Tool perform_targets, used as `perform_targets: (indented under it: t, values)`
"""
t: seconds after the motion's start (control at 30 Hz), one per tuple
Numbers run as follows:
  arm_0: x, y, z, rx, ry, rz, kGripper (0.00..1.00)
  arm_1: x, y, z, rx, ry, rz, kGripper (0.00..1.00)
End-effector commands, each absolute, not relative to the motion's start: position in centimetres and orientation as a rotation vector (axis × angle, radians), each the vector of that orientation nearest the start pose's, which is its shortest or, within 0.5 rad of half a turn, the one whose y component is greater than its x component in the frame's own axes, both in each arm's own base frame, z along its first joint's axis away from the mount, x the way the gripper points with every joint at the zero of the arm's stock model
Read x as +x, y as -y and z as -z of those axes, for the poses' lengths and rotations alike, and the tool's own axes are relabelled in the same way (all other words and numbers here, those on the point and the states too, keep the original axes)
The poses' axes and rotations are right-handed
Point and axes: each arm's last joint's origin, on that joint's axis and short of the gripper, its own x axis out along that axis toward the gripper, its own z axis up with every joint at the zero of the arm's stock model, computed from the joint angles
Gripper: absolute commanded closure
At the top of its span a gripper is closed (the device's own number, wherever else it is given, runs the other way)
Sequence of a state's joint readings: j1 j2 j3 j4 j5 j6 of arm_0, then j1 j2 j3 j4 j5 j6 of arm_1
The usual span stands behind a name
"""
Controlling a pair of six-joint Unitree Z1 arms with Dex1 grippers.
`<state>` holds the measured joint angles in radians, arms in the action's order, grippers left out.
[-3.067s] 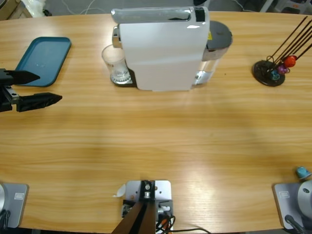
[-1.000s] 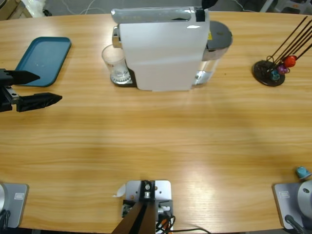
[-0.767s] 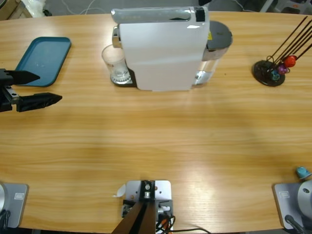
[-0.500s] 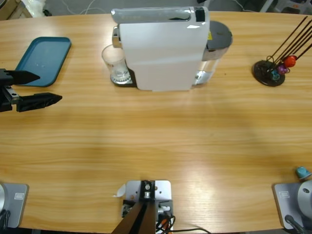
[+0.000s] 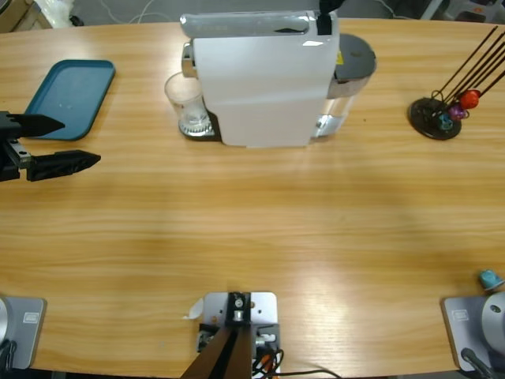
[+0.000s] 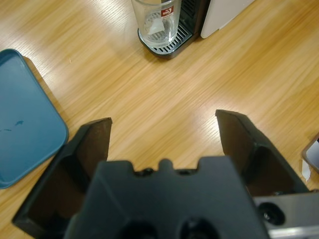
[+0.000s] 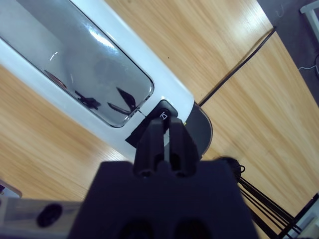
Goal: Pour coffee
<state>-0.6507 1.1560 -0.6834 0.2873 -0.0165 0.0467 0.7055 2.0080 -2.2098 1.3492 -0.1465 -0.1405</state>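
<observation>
The glass (image 5: 186, 103) stands on the drip tray (image 6: 164, 44) at the left end of the white coffee machine (image 5: 260, 79), under its spout, and it looks empty; no coffee shows in it yet. On top of the machine, at its far right end, sits a small black button (image 7: 163, 111). The right gripper (image 7: 164, 130) has its jaws closed together on nothing, their tips right at that button, seemingly pressing it or about to; in the high view only a dark sliver of it (image 5: 327, 6) shows at the top edge.

The step in hand seems to be starting the brew. To do it well, the tips should bear straight down on the button's middle, firmly but briefly, without sliding onto the glossy lid (image 7: 75, 69) or nudging the machine, so the glass stays under the spout.

The left gripper (image 5: 65, 144) hovers well apart over the table (image 5: 252, 237), beside the blue tray (image 5: 69, 96), jaws spread wide and empty, facing the glass.
</observation>
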Motion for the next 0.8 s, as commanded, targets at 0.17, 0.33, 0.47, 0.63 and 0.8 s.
perform_targets:
  t: [0.17, 0.33, 0.47, 0.63, 0.8]
  values:
    - [13.2, 9.9, -28.7, 0.283, -0.763, 0.638, 0.101, 32.5, -26.4, -37.4, -0.643, -1.134, -0.577, 1.000]
    - [13.2, 10.0, -28.7, 0.283, -0.763, 0.639, 0.101, 32.1, -27.2, -37.0, -0.660, -1.140, -0.596, 1.000]
    - [13.1, 9.9, -28.7, 0.282, -0.761, 0.640, 0.101, 31.7, -27.7, -36.7, -0.669, -1.144, -0.612, 1.000]
    - [13.1, 9.9, -28.8, 0.281, -0.758, 0.640, 0.101, 31.4, -27.9, -36.4, -0.678, -1.155, -0.617, 1.000]
    - [13.0, 9.9, -28.8, 0.281, -0.759, 0.640, 0.101, 31.1, -27.7, -36.2, -0.679, -1.161, -0.616, 1.000]
